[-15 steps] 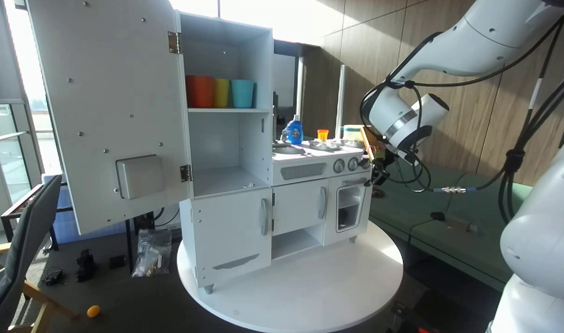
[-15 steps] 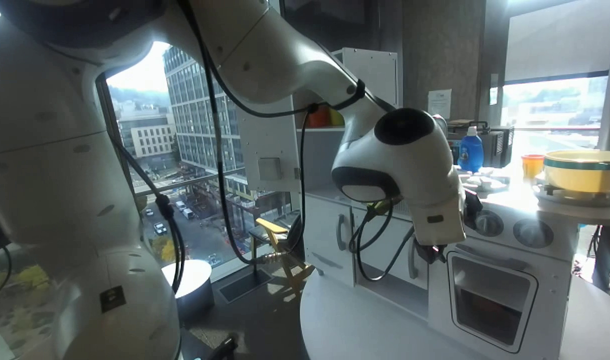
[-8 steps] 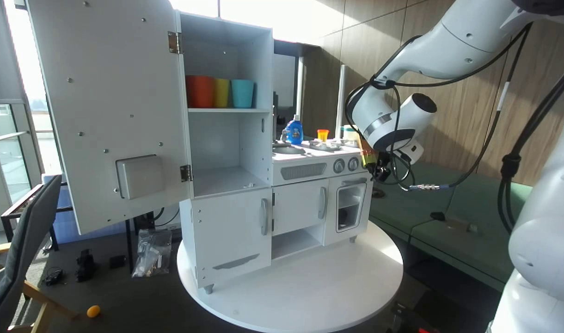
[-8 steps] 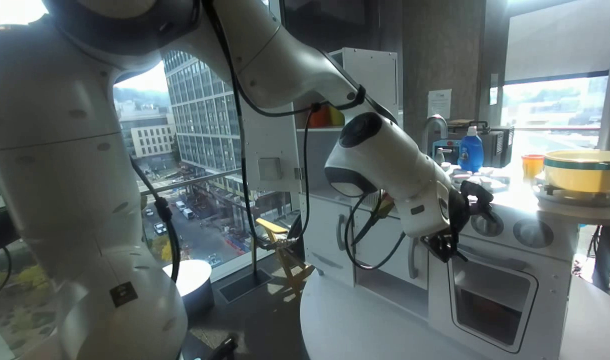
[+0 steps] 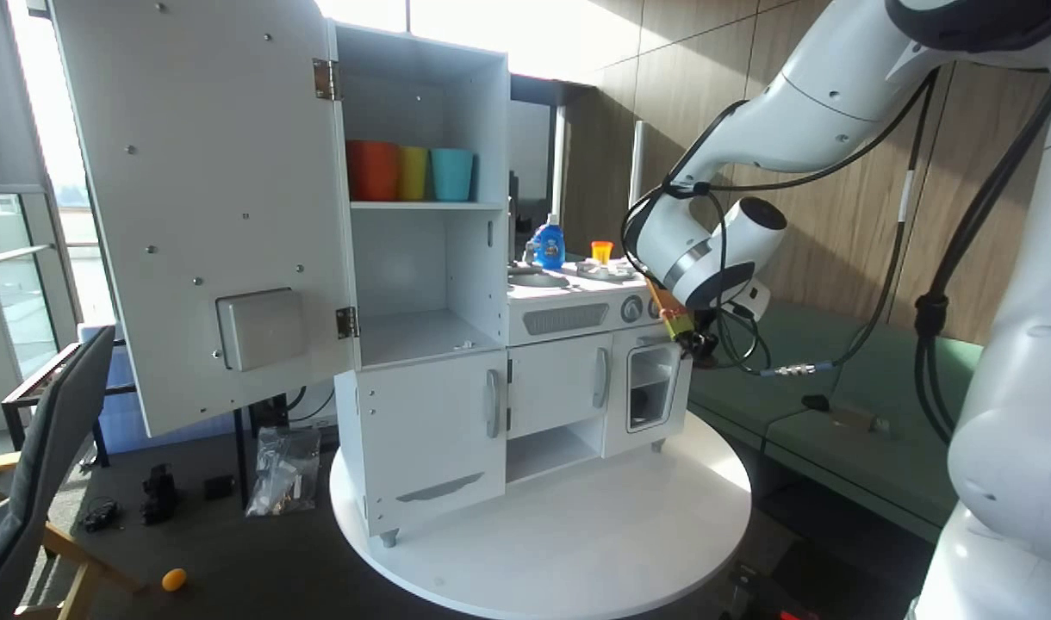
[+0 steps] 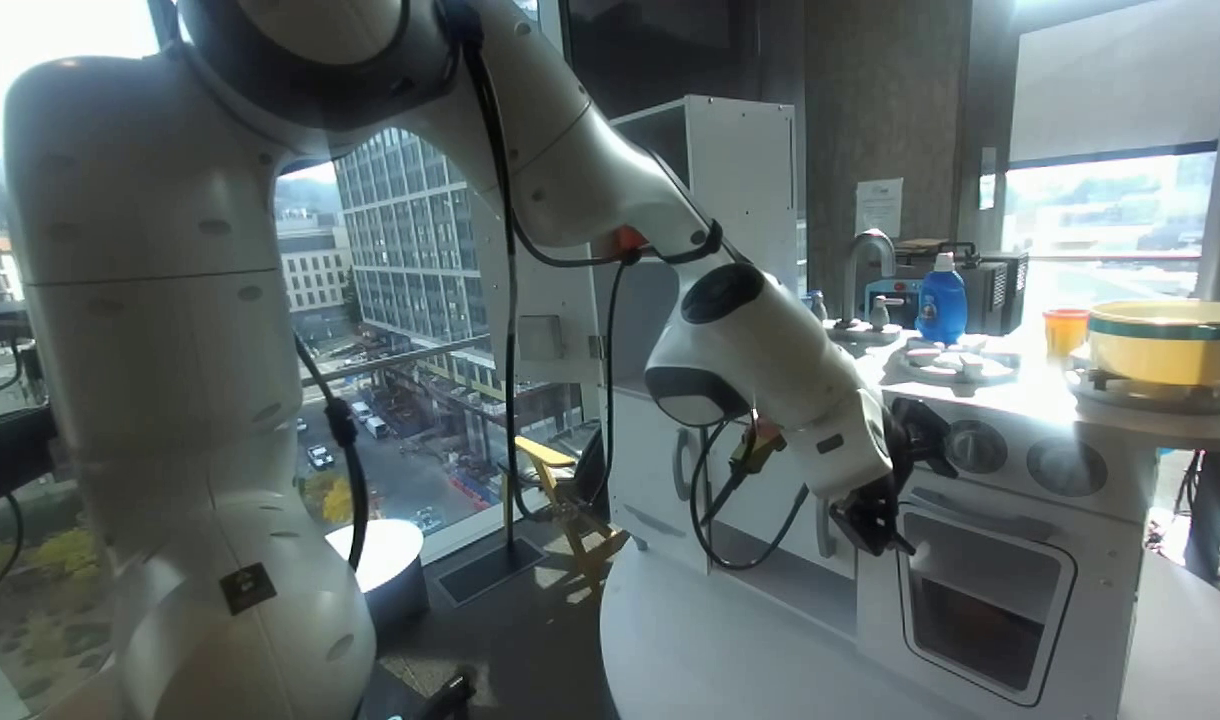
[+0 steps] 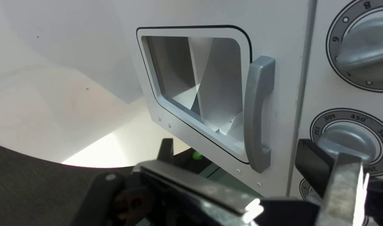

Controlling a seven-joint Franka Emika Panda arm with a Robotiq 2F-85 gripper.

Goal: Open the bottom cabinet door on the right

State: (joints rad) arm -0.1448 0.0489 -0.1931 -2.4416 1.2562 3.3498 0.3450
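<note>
The white oven-style door [image 5: 616, 430] with a window is at the bottom right of the toy kitchen and stands shut. It also shows in an exterior view [image 6: 882, 620] and in the wrist view [image 7: 282, 125]. Its grey bar handle [image 7: 254, 116] runs along its top edge and also shows in an exterior view [image 6: 985, 517]. My gripper [image 7: 240, 158] is open and empty, its fingers wide apart, one to each side of the handle's near end in the wrist view. In an exterior view, the gripper [image 6: 915, 495] is close to the door's upper left corner. I cannot tell whether it touches anything.
Grey knobs [image 7: 347, 141] sit just above the door, close to one finger. A blue bottle [image 6: 942, 305], an orange cup [image 6: 1066, 330] and a yellow pot [image 6: 1170, 345] stand on the kitchen top. The tall cabinet's door [image 5: 189, 172] hangs open. The kitchen stands on a round white table [image 5: 577, 551].
The arm has swung toward the kitchen. The gripper has turned and moved lower and nearer the oven door's handle. The door has not moved.
</note>
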